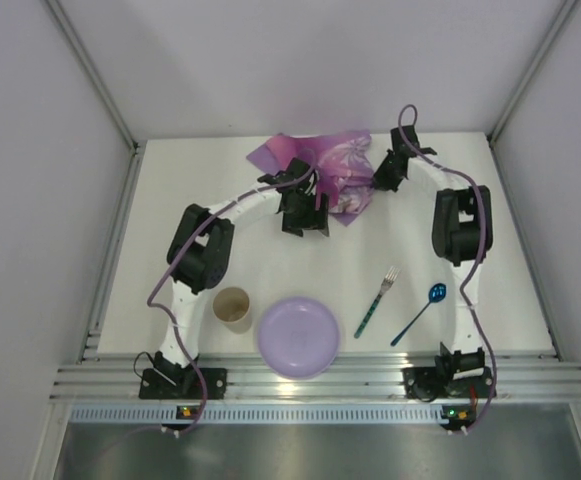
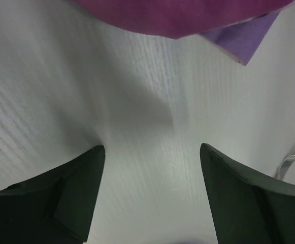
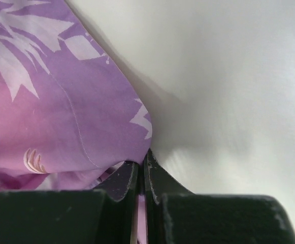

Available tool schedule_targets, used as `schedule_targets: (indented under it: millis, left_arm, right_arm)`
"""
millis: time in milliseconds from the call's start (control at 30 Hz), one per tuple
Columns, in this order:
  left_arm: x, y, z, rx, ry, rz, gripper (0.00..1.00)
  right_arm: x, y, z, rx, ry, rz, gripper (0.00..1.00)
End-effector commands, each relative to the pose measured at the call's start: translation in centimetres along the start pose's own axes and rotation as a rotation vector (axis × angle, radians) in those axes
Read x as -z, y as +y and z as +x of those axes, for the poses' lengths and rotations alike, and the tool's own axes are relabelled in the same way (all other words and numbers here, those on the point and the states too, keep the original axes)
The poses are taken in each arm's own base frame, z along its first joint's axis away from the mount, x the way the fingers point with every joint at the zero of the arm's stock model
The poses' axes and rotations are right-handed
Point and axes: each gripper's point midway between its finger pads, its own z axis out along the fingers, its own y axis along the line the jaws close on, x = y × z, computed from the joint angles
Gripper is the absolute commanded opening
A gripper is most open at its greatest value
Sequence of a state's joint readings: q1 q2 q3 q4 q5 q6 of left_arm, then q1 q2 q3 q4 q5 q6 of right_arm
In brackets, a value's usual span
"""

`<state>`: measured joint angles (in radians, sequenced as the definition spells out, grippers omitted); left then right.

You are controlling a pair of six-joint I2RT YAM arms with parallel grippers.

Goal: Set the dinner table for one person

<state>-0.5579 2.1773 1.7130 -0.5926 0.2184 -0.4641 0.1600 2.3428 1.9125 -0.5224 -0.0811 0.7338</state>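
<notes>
White walls close off three sides of the bay, and the matte white worktop [image 1: 170, 200] fills its floor from the metal rail by the arm bases back to the far wall. At 12 o'clock on it lies a purple-pink printed placemat [image 1: 342, 160], bunched and folded rather than flat.

The right pincer [image 3: 142, 165] reaches in from 2 o'clock, and its two fingers are pressed together with the edge of the cloth nipped between them. The left pincer [image 2: 151, 151] is spread wide and grips nothing. It hangs over bare worktop at the placemat's near edge, with the cloth showing at 12 o'clock in its wrist view.

Along the near edge sit a brown cup [image 1: 232, 307] at 7 o'clock and a lilac plate [image 1: 299, 336] at 6 o'clock, just beside each other. A teal-handled fork [image 1: 375, 301] and a blue spoon [image 1: 418, 313] lie slanted side by side at 5 o'clock, apart from the plate.
</notes>
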Motion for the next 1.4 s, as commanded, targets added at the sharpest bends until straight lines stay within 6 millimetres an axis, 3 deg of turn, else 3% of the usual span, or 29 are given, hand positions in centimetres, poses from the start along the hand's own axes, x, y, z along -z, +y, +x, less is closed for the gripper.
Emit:
schedule_targets:
  millis: [0,167,300,467,567,767,900,933,1067,1233,1367]
  left_arm:
    - [-0.9,-0.2,-2.0,0.024,-0.05,-0.018,0.82]
    - [-2.7,-1.0,-2.5,0.059,-0.062,0.028,0.82]
    - [-4.0,-4.1,-2.6,0.063,-0.059,0.153,0.82]
    - [-5.0,-6.5,-1.1,0.028,-0.013,0.209,0.81]
    - [-5.2,-5.8,0.1,0.031,0.015,0.179,0.8]
    - [-5.0,-3.6,2.0,0.014,0.046,0.107,0.75]
    - [-5.1,-2.6,2.3,0.021,0.056,0.079,0.64]
    - [-5.1,-2.6,2.3,0.021,0.054,0.076,0.56]
    - [-5.4,-1.5,2.4,0.023,0.051,0.026,0.41]
    - [-5.8,-0.1,3.0,0.011,0.066,-0.029,0.04]
    - [-5.9,1.1,3.3,-0.009,0.077,-0.081,0.0]
  right_arm:
    - [4.4,-0.2,-3.0,0.016,-0.07,-0.027,0.0]
    - [4.9,-0.7,-1.5,0.028,-0.024,-0.051,0.0]
    - [4.0,0.3,2.1,0.012,0.074,-0.089,0.0]
    - [4.3,4.8,6.8,0.072,0.168,-0.188,0.0]
    - [4.0,5.7,8.6,0.029,0.212,-0.22,0.0]
    - [3.5,6.2,9.5,0.027,0.237,-0.212,0.0]
    - [3.5,5.8,10.0,0.026,0.246,-0.203,0.0]
    - [3.4,5.7,9.9,0.029,0.244,-0.199,0.0]
    - [3.4,5.2,10.3,0.032,0.254,-0.187,0.0]
    - [3.2,4.9,10.3,0.031,0.257,-0.178,0.0]
    - [3.0,4.3,10.0,0.003,0.261,-0.168,0.0]
